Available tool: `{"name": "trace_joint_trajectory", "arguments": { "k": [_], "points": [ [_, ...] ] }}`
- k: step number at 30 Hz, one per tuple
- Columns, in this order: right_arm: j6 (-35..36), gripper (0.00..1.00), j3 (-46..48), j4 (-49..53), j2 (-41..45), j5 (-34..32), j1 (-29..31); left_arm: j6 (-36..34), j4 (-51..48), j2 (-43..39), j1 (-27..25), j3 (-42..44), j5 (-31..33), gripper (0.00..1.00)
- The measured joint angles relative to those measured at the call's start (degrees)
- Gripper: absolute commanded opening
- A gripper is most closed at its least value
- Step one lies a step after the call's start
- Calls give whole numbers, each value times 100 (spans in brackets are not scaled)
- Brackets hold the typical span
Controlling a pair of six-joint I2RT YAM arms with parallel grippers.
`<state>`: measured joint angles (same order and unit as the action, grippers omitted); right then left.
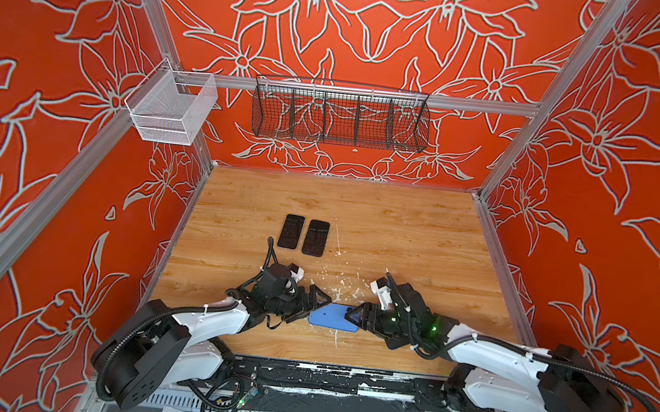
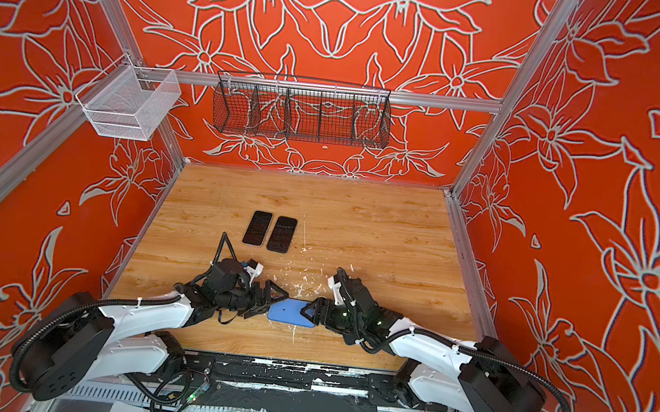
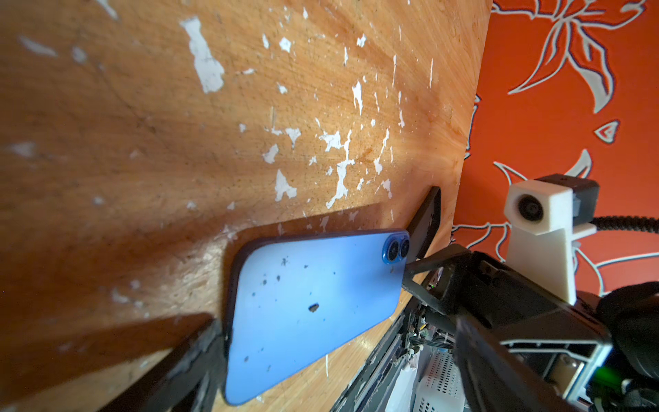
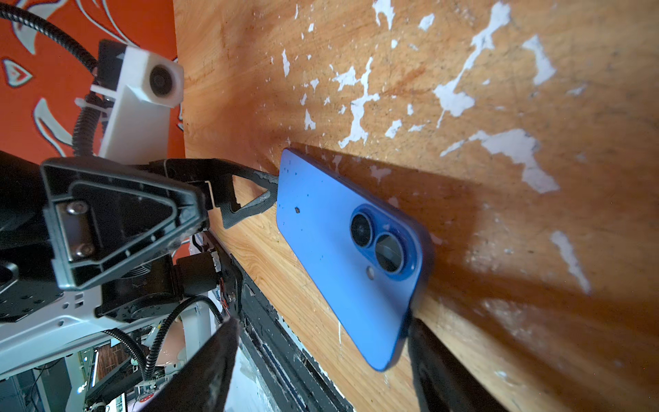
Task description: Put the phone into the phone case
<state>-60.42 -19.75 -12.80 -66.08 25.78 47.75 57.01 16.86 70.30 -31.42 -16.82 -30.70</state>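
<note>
A wooden table [image 1: 401,231] fills the lower middle of both top views; its surface shows white flaked patches [image 3: 205,60]; a black wire basket [image 1: 338,132] with several compartments hangs from the aluminium rail [image 1: 476,105] at the upper middle; a white mesh basket [image 1: 171,111] is fixed at the upper left; the walls [image 1: 381,20] are orange with pale flower outlines.

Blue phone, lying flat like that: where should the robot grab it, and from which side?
The blue phone lies flat, back up, on the table, so only its thin rim is reachable. Probably pinch across its two long edges near the camera end, coming in low from the right, where the right gripper's open jaws straddle it.
</note>
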Motion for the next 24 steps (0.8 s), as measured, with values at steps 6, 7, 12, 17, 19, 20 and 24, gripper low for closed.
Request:
{"name": "trace_joint_trajectory", "arguments": {
  "k": [6,7,12,17,19,20,24],
  "points": [
    [22,73,0,-76,-63,-2,0,-9,-33,-35,0,0,68,100],
    [26,73,0,-90,-42,-4,0,-13,-46,-50,0,2,87,100],
    [136,73,-33,-341,282,22,50,0,-59,-101,-28,4,7,100],
    [190,72,-293,-1117,365,240,216,37,-57,-81,-127,42,-317,100],
    [190,70,-293,-1196,341,258,203,57,-59,-85,-129,55,-376,100],
    [197,69,-293,-1200,328,258,203,70,-63,-87,-131,63,-402,100],
    [256,63,-302,-1106,293,254,210,90,-101,-125,-131,70,-420,100]
  ]
}}
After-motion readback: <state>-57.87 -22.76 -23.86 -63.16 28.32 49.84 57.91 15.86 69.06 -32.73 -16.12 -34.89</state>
